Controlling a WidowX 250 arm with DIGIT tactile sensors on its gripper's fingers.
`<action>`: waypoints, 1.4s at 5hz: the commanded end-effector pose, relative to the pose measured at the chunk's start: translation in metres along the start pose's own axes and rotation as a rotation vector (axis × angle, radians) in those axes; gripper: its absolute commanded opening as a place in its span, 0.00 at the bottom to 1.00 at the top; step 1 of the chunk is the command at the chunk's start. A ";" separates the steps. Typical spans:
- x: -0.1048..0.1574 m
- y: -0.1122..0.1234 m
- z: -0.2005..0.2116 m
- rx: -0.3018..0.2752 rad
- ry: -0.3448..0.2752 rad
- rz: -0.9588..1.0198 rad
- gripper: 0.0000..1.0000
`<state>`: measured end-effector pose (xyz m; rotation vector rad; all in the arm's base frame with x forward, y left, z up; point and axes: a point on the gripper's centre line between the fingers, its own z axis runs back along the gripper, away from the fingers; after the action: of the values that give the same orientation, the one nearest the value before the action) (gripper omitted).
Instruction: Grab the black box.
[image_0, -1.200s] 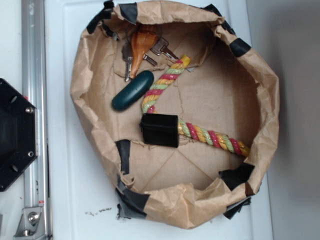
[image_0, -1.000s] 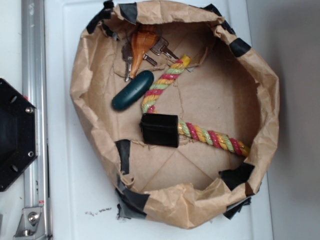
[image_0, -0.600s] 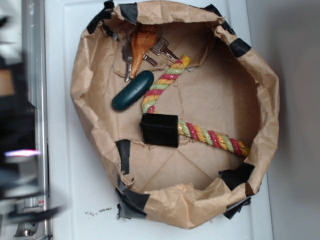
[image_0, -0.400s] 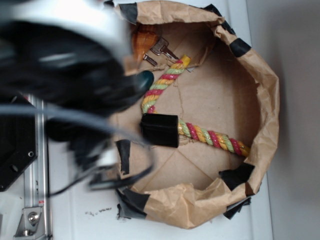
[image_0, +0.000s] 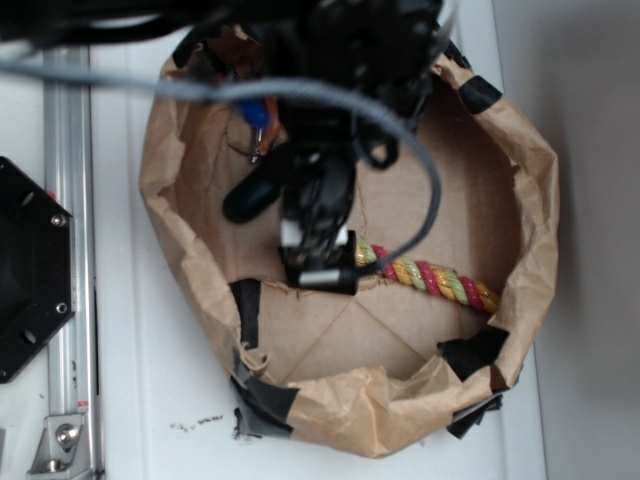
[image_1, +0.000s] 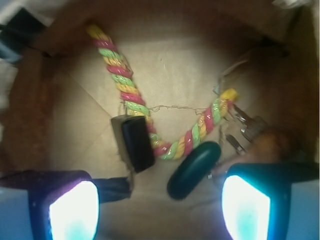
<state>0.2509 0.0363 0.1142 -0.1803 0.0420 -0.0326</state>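
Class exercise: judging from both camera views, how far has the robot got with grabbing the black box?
Done: the gripper is over the brown paper basket, above the contents. In hand: nothing; the wrist view shows the fingers wide open, and the black box lies untouched against the colourful rope, beside the dark teal oval. Left: centre on the box, descend, close, lift.

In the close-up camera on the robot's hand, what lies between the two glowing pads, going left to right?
Left pad → black box → dark teal oval → right pad. The striped rope spans much of the view, so it has no single place.
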 end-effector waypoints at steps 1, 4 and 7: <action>0.014 -0.017 -0.058 -0.060 -0.011 -0.241 1.00; 0.008 -0.067 -0.076 -0.049 -0.008 -0.347 1.00; 0.035 -0.085 -0.137 -0.018 0.111 -0.365 1.00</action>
<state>0.2775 -0.0540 0.0143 -0.2002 0.1114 -0.3617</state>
